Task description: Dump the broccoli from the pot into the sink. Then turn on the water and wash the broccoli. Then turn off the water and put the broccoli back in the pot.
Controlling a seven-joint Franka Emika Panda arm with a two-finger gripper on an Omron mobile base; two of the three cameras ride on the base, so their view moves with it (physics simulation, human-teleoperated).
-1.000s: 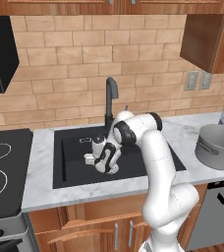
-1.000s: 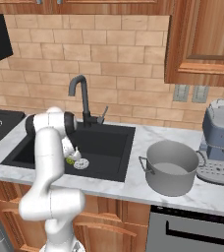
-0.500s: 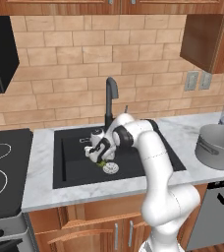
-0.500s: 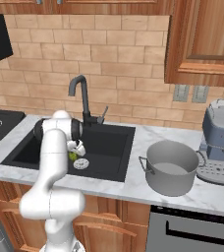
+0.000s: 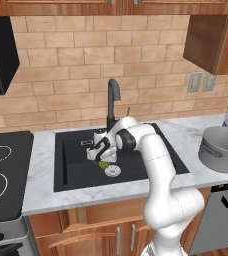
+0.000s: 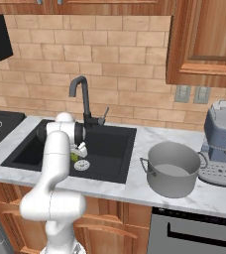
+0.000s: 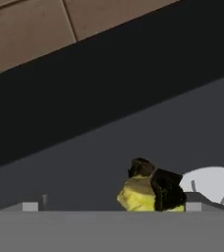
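The broccoli (image 5: 103,164) (image 6: 74,157) is a small yellow-green floret lying on the floor of the black sink (image 5: 76,170) (image 6: 110,154), right beside the round silver drain (image 5: 112,171) (image 6: 81,164). My gripper (image 5: 97,155) (image 6: 79,150) hangs low inside the basin just above the floret, jaws open and holding nothing. In the hand view the broccoli (image 7: 141,194) sits close ahead, between the tips of the gripper (image 7: 111,206) and nearer the right one, with the drain (image 7: 212,184) behind it. The grey pot (image 5: 223,148) (image 6: 172,168) stands upright on the counter right of the sink. No water shows at the faucet (image 5: 112,100) (image 6: 83,94).
A black stovetop (image 5: 1,170) lies left of the sink. A grey coffee machine (image 6: 224,144) stands at the far right behind the pot. The faucet's side lever (image 6: 104,115) sticks up behind the basin. Wooden cabinets hang above the brick wall.
The hand has shifted slightly left and back inside the sink, uncovering the broccoli and the drain beneath it. The jaws stayed open.
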